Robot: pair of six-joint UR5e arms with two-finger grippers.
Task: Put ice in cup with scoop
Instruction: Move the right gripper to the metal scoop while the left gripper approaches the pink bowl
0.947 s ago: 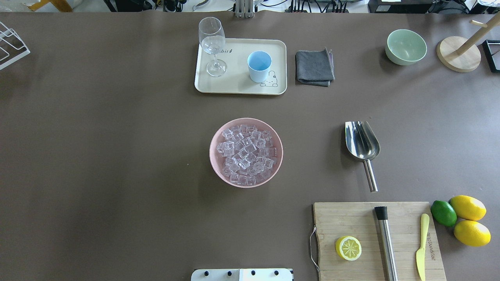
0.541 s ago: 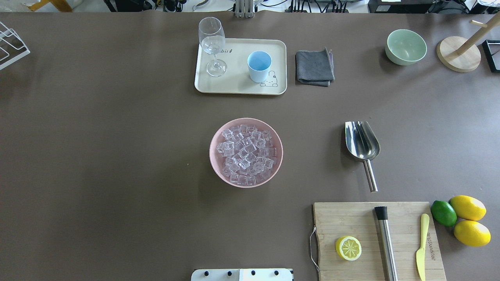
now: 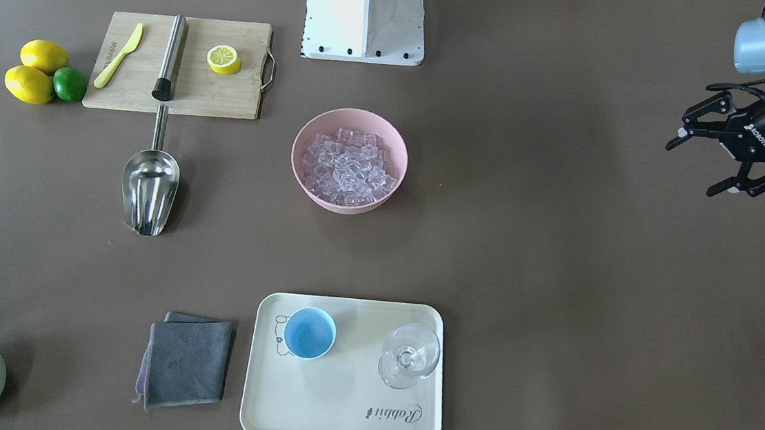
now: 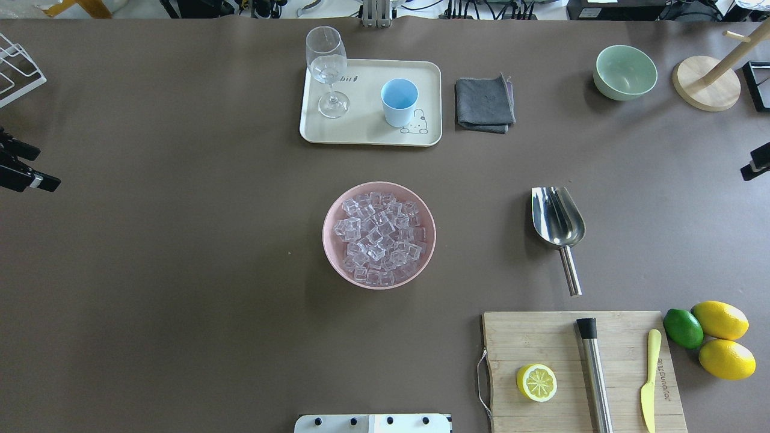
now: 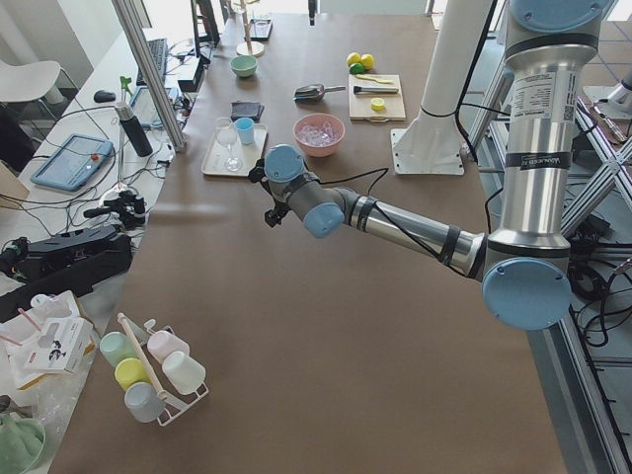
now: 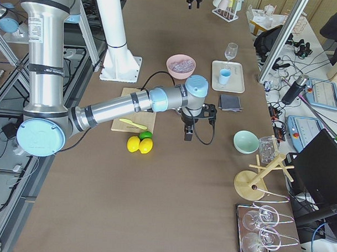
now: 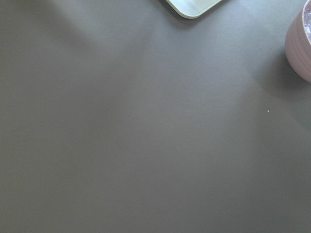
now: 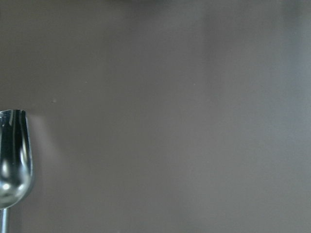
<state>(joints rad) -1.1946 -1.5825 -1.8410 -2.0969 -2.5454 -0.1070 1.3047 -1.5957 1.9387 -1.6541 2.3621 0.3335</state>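
The ice (image 4: 379, 237) fills a pink bowl (image 4: 329, 246) at mid-table; it also shows in the front view (image 3: 347, 167). The light-blue cup (image 4: 399, 101) stands upright on a cream tray (image 4: 367, 126), empty in the front view (image 3: 309, 332). The steel scoop (image 4: 557, 218) lies on the table right of the bowl, handle toward me; its trough shows in the right wrist view (image 8: 13, 155). My left gripper (image 3: 691, 171) is open and empty at the far left edge (image 4: 47, 169). My right gripper (image 4: 757, 162) just shows at the right edge, far right of the scoop; it is open and empty.
A wine glass (image 4: 328, 69) stands on the tray beside the cup. A grey cloth (image 4: 484, 103) and a pale green bowl (image 4: 624, 72) lie at the back right. A cutting board (image 4: 541, 337) holds a lemon half, a steel cylinder (image 4: 594, 373) and a yellow-green knife (image 4: 649, 379).
Both grippers have come into the overhead view, the left at the left edge and the right at the right edge. Nothing on the table has moved.
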